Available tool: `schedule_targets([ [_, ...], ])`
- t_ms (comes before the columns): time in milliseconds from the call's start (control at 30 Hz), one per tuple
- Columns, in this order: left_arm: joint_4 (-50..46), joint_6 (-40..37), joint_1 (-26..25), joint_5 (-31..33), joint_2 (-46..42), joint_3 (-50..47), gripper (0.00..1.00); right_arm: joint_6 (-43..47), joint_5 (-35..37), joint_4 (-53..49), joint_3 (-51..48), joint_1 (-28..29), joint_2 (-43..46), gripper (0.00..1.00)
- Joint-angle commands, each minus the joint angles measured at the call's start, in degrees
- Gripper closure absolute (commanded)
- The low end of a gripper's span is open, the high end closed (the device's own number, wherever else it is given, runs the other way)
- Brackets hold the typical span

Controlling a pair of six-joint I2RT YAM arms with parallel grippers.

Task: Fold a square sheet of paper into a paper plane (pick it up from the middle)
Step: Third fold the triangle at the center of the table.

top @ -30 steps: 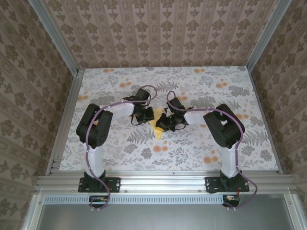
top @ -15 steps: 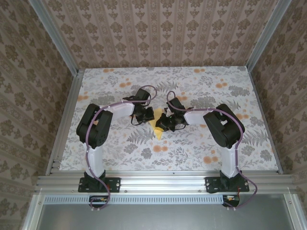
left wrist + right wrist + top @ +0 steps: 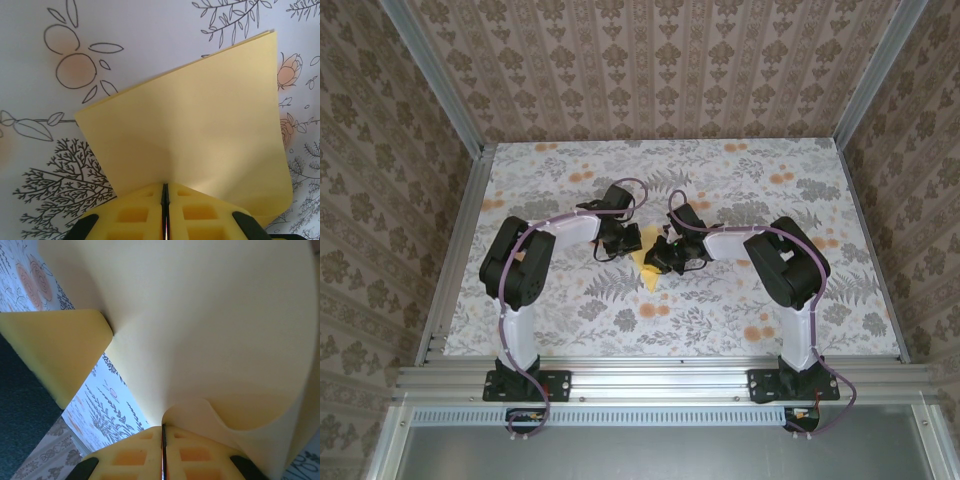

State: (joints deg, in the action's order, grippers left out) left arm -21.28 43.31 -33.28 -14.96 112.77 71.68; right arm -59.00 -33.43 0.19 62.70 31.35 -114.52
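Observation:
The square sheet of paper (image 3: 646, 268) is pale yellow and hangs between both grippers just above the middle of the flowered table. In the left wrist view the sheet (image 3: 200, 125) looks doubled, with two layers showing along its far edge. My left gripper (image 3: 165, 188) is shut on its near edge. My right gripper (image 3: 163, 429) is shut on a curled edge of the same sheet (image 3: 200, 315). The left gripper's yellow finger (image 3: 55, 350) shows beside the paper there. From above, the left gripper (image 3: 629, 241) and right gripper (image 3: 664, 259) meet at the paper. The paper plane is not yet finished.
The table (image 3: 570, 300) has a white cloth printed with grey leaves and orange flowers. Aluminium rails (image 3: 455, 250) frame it, and patterned walls stand behind and at both sides. Both arms reach in from the near edge, elbows outwards.

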Motion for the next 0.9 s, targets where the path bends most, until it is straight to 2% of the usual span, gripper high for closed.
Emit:
schedule_targets([
  [0,-2.94,-1.12,-1.0,-0.16,2.34,-0.05,0.89,-1.08,3.34,0.53,-0.64,-0.14,-2.56,0.9],
  [267,-2.96,-1.07,-1.0,-0.16,2.23,-0.14,0.89,0.15,5.13,-1.54,-1.6,-0.13,-1.52,0.87],
  [567,-3.75,-1.21,-0.82,0.17,0.4,1.02,0.88,-1.21,4.52,-1.2,-1.94,-0.15,-2.37,0.66],
  [733,-5.03,-1.55,-0.04,0.9,-1.46,3.25,0.88,-1.11,4.83,-1.62,-2.83,-0.15,-2.22,0.69],
  [867,-4.85,-1.32,0.21,-0.06,-3.66,2.9,0.88,-1.02,5.25,-2.25,-3.01,-0.24,-2.24,0.86],
])
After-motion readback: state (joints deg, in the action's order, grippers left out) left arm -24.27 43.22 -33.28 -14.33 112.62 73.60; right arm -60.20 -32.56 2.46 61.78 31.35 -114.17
